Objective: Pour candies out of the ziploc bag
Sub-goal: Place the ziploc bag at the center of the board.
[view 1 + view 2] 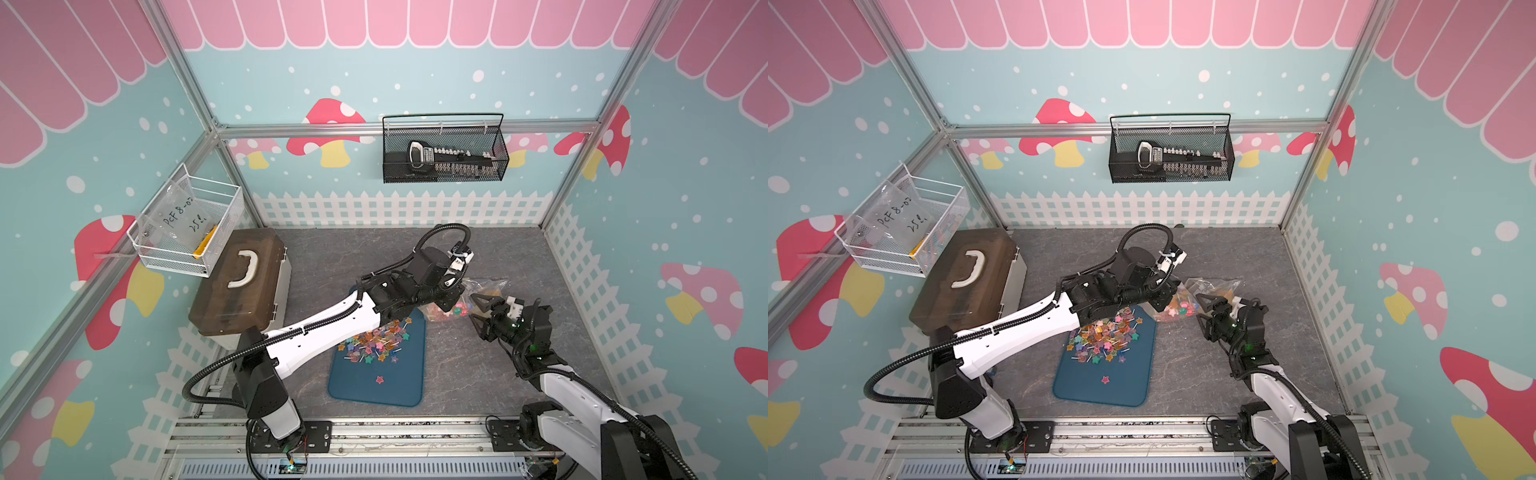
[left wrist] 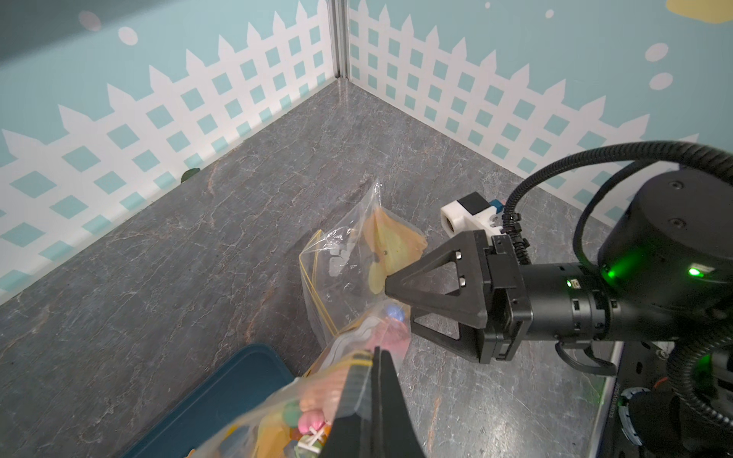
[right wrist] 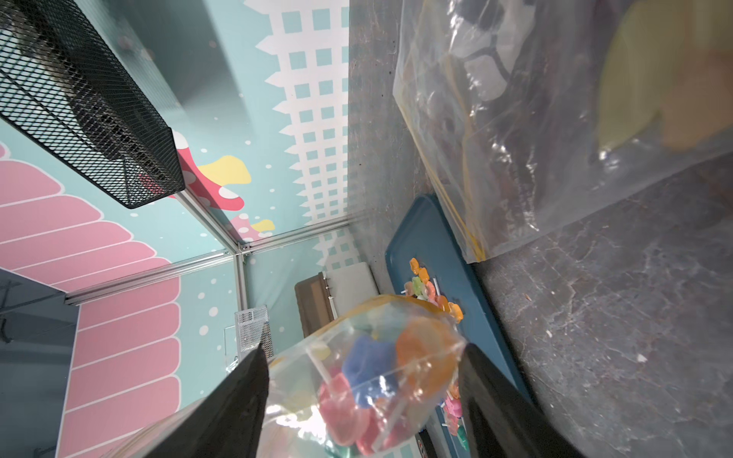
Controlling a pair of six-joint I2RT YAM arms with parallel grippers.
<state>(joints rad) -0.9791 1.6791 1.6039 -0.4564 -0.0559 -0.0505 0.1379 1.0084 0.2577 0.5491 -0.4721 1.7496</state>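
Observation:
My left gripper [image 2: 375,351] is shut on the edge of the clear ziploc bag [image 2: 277,404], which it holds tilted just right of the far end of the blue tray [image 1: 374,390]. Some candies [image 3: 369,368] are still inside the bag [image 3: 349,333]. Many more candies [image 1: 376,340] lie in a coloured heap on the tray [image 1: 1100,390], with one pink star apart nearer me. My right gripper [image 1: 471,306] stands open to the right of the bag [image 1: 440,311]. The bag's bulging end sits between its fingers [image 3: 246,380].
A second clear bag [image 1: 488,286] with yellow and orange contents lies on the grey table behind the grippers. A brown box with a white handle [image 1: 239,282] stands at the left. A white wire basket [image 1: 191,224] and a black mesh basket [image 1: 444,149] hang on the walls.

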